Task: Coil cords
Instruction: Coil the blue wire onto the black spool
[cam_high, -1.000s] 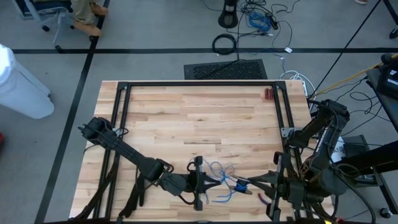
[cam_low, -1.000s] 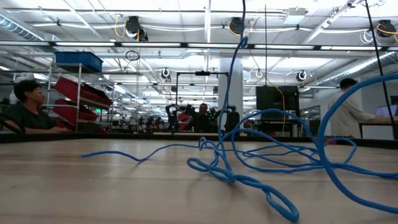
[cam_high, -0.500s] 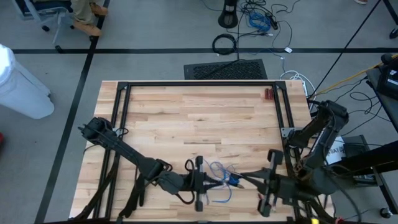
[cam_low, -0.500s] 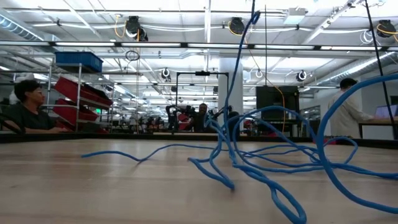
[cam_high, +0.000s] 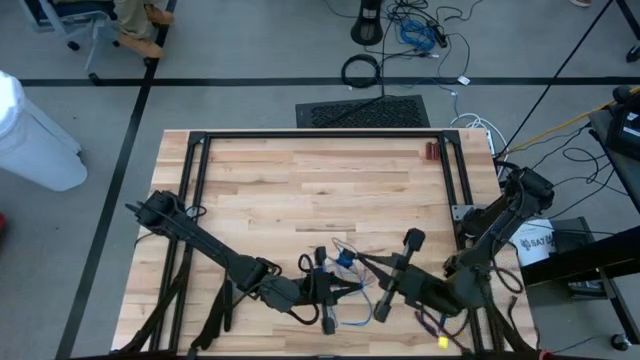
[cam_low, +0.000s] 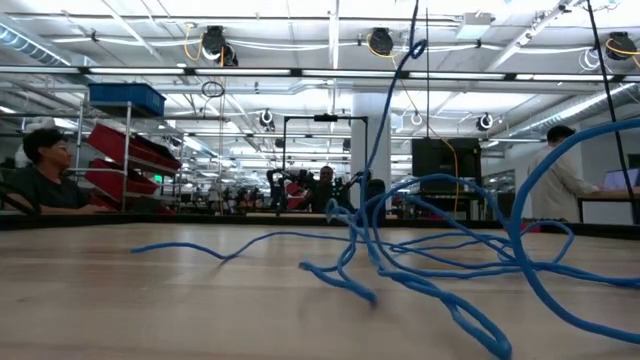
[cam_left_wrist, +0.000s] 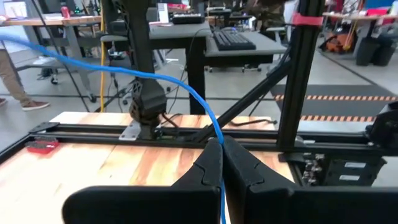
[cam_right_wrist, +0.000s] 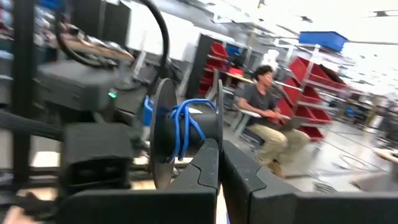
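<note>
Thin blue cord (cam_high: 352, 292): mostly uncoiled, in loose tangled loops on the near middle of the wooden table (cam_high: 300, 180), between the two gripper tips. Seen from table height (cam_low: 440, 270): sprawls in low arcs across the boards, with one strand rising steeply out of the top of the view. Small dark spool with blue cord wound on it at the far side of the tangle, just beside the right fingertips.

Left gripper (cam_high: 348, 284): well above the table's near part, pointing toward the right arm, clenched on the cord. From its own wrist (cam_left_wrist: 221, 146): fingers pressed together with the blue cord (cam_left_wrist: 186, 90) pinched between them, running up and away in a long curve.

Right gripper (cam_high: 364, 263): reaching in from the right side, tips right at the tangle, close to the left gripper. From its own wrist (cam_right_wrist: 219, 149): fingers pressed fully together; cannot tell whether any cord is caught between them. Just beyond those tips: a dark round reel-like part (cam_right_wrist: 163, 134) with blue cord (cam_right_wrist: 185, 127) looped around it.

Around the table: black metal frame (cam_high: 320, 135) along the far edge and both sides, a small red object (cam_high: 432, 150) at its far right corner. On the floor beyond: a thick black cable ring (cam_high: 362, 70) and a white bin (cam_high: 35, 130). In the room behind: a seated person (cam_low: 45, 175) near red bins (cam_low: 125, 150), another person (cam_low: 560, 180) standing at the right.
</note>
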